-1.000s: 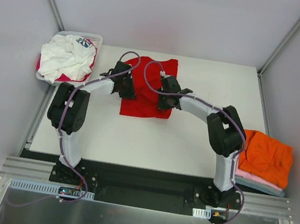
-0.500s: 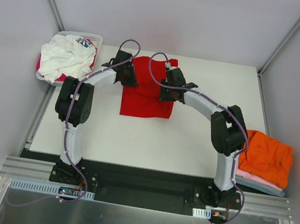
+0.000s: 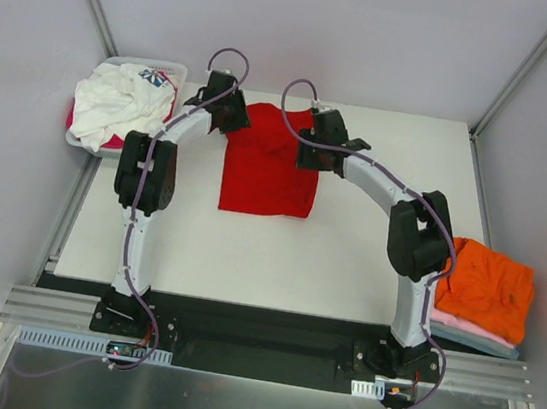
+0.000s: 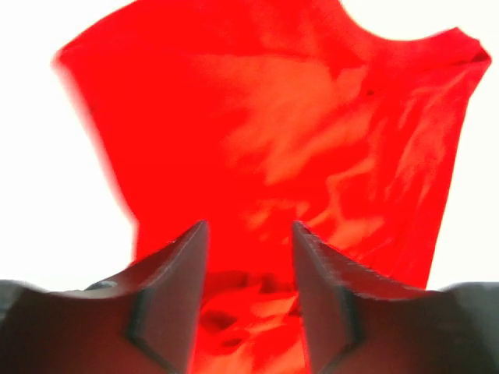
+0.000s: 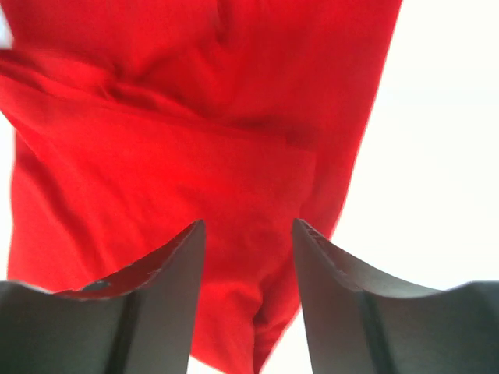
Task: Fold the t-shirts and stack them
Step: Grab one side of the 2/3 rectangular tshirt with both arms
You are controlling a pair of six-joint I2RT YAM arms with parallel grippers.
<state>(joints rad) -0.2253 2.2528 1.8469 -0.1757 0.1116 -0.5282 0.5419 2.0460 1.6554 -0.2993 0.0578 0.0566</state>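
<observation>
A plain red t-shirt [image 3: 268, 169] lies folded on the white table [image 3: 247, 252], far of centre. My left gripper [image 3: 233, 111] hovers at its far left corner and my right gripper [image 3: 319, 140] over the middle of its right side. In the left wrist view the left gripper [image 4: 249, 226] is open, and the red t-shirt [image 4: 265, 140] lies loose beneath it. The right gripper [image 5: 248, 224] is also open above the red t-shirt [image 5: 171, 156], with nothing pinched. An orange t-shirt [image 3: 490, 284] tops a stack of a pink one [image 3: 460, 323] and a blue-grey one.
A white slotted basket [image 3: 175, 73] stands at the table's far left corner. It holds a white printed t-shirt [image 3: 120, 104] over a magenta one [image 3: 110, 143]. The folded stack sits off the table's right edge. Grey walls close in the back and sides.
Both grippers moved toward the far edge of the red t-shirt. Their jaws opened and let go of the cloth, which now lies flatter.
</observation>
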